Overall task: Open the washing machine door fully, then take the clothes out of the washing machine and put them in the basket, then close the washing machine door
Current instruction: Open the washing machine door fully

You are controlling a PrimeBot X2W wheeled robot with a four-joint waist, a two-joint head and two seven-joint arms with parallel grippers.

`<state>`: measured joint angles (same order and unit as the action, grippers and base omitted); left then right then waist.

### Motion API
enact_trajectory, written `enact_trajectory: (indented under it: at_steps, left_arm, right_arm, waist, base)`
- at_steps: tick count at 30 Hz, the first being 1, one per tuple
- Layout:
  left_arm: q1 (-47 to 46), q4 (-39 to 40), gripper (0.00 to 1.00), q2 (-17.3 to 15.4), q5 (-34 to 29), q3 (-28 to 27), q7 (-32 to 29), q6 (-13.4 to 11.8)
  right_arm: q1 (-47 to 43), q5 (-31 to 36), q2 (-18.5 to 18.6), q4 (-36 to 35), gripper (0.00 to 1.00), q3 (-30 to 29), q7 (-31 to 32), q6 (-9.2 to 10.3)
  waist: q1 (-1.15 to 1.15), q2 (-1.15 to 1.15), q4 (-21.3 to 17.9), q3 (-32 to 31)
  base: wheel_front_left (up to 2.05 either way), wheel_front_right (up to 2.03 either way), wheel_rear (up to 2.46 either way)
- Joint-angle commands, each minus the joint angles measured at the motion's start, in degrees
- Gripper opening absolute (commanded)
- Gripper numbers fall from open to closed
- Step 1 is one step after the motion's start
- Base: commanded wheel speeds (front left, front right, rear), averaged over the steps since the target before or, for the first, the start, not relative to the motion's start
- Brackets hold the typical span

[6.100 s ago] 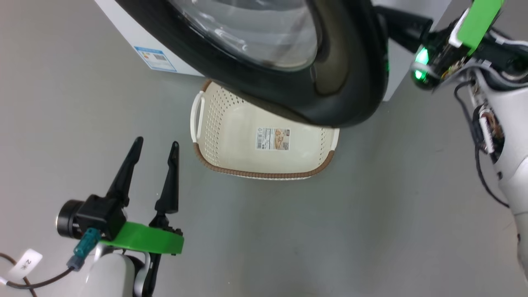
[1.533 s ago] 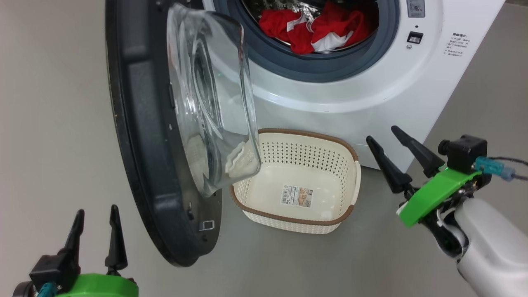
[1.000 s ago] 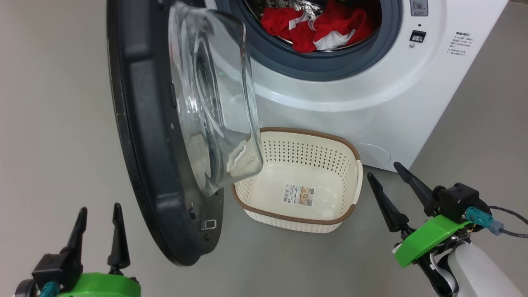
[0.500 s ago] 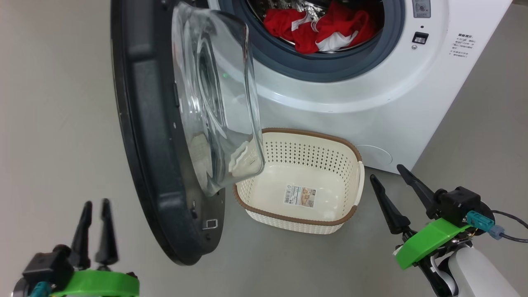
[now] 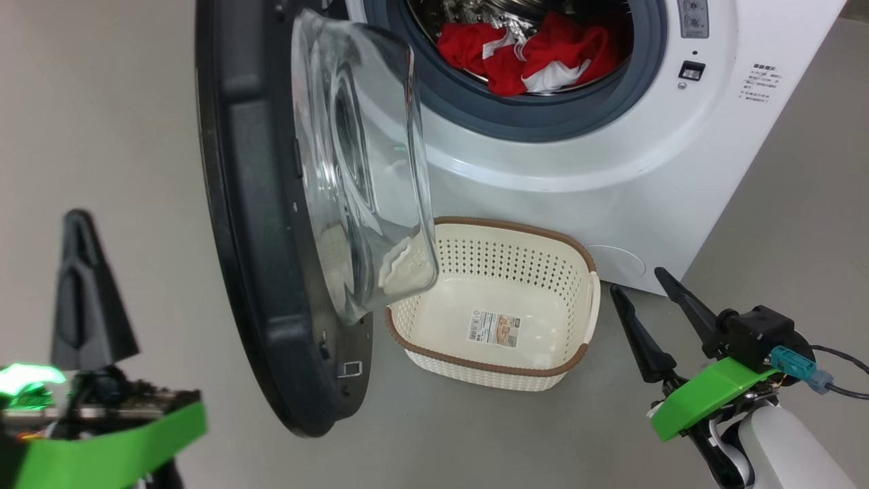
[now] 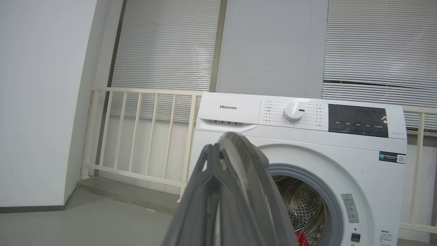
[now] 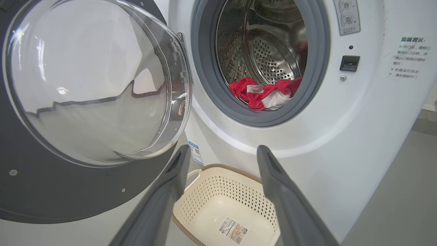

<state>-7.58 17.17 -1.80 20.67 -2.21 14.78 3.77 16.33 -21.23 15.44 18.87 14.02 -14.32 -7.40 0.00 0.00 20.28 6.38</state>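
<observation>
The washing machine door (image 5: 271, 224) stands swung wide, so the opening step looks done or nearly so. The red clothes (image 5: 536, 58) lie in the drum of the washing machine (image 5: 611, 156), and the basket (image 5: 502, 261) sits empty on the floor just below. Unloading and closing remain. The left gripper (image 5: 80, 227) is raised on the door's outer side, jaws together on nothing. The right gripper (image 5: 638, 282) hovers low beside the basket, jaws apart.

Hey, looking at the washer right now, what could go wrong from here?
1. The door is open, but its glass bulge seems to hang over the left end of the basket, so dropped clothes might catch or miss.
2. The clothes lie low behind the grey seal and may snag on it.
3. The shut left gripper is beside the door and might knock it.
</observation>
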Motion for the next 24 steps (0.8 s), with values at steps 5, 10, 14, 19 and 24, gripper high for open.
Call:
enact_trajectory:
  at_steps: [5,10,14,19,24]
  left_arm:
    - [0.30,6.68,0.00,-1.08,-2.48,6.54,0.22,0.73]
    - [3.42,4.98,0.00,-1.08,-4.80,17.91,0.22,2.09]
    - [5.25,-0.35,0.00,-1.08,-4.51,23.10,0.10,2.36]
    - [6.09,-7.46,0.00,-1.08,-1.73,25.06,-0.98,1.17]
    - [5.24,-12.38,0.00,-1.08,-0.74,24.25,-1.40,-0.26]
  right_arm:
    - [-0.64,0.18,-0.21,-1.72,1.00,0.58,-0.68,-0.09]
    - [-0.63,0.20,-0.31,-1.81,1.00,0.38,-0.68,-0.09]
    - [-0.48,0.21,-0.46,-1.82,1.00,0.60,-0.68,-0.09]
    - [-0.23,0.14,-0.52,-1.83,1.00,0.84,-0.68,-0.09]
    - [-0.34,0.00,-0.65,-1.72,1.00,0.77,-0.68,-0.09]
  waist:
    - [0.00,0.00,-0.22,-0.12]
    - [0.00,0.00,-0.31,-0.04]
    - [0.00,0.00,-0.44,0.09]
    - [0.00,0.00,-0.49,0.30]
    - [0.00,0.00,-0.43,0.33]
  base:
    - [0.00,0.00,0.00]
    - [0.00,0.00,0.00]
    - [0.00,0.00,0.00]
    - [0.00,0.00,0.00]
    - [0.00,0.00,0.00]
